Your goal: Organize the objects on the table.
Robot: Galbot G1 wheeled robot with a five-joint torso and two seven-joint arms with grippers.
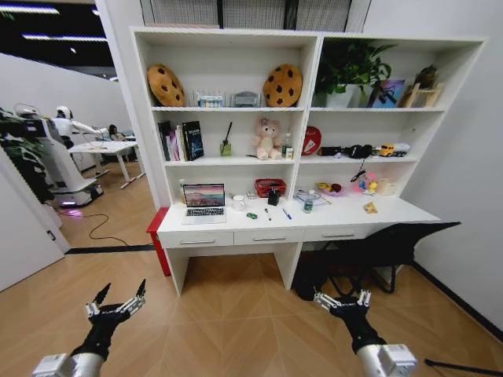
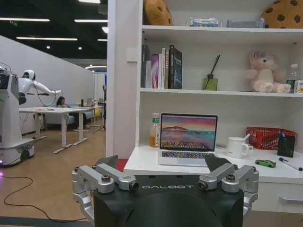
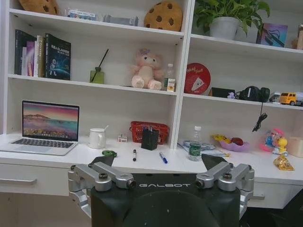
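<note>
The long white table (image 1: 236, 229) stands a stretch ahead across bare floor. On it are an open silver laptop (image 1: 204, 203) (image 2: 188, 139) (image 3: 47, 125), a tiny green toy car (image 1: 251, 215) (image 2: 265, 163) (image 3: 109, 153), a black pen (image 1: 267, 214) (image 3: 134, 154), a blue pen (image 1: 286, 213) (image 3: 163, 157) and a small green-labelled bottle (image 1: 308, 206) (image 3: 194, 150). My left gripper (image 1: 118, 306) (image 2: 163, 163) and right gripper (image 1: 342, 300) (image 3: 158, 163) hang low over the floor, well short of the table, both open and holding nothing.
Also on the desk: a white mug (image 1: 238, 203), a red basket (image 1: 269, 187) and a black box (image 1: 273, 198). Shelves above carry a pink teddy bear (image 1: 266, 138) and cookie cushions (image 1: 282, 85). A black chair (image 1: 393, 243) stands under the desk's right end. Another robot (image 1: 55, 153) is far left.
</note>
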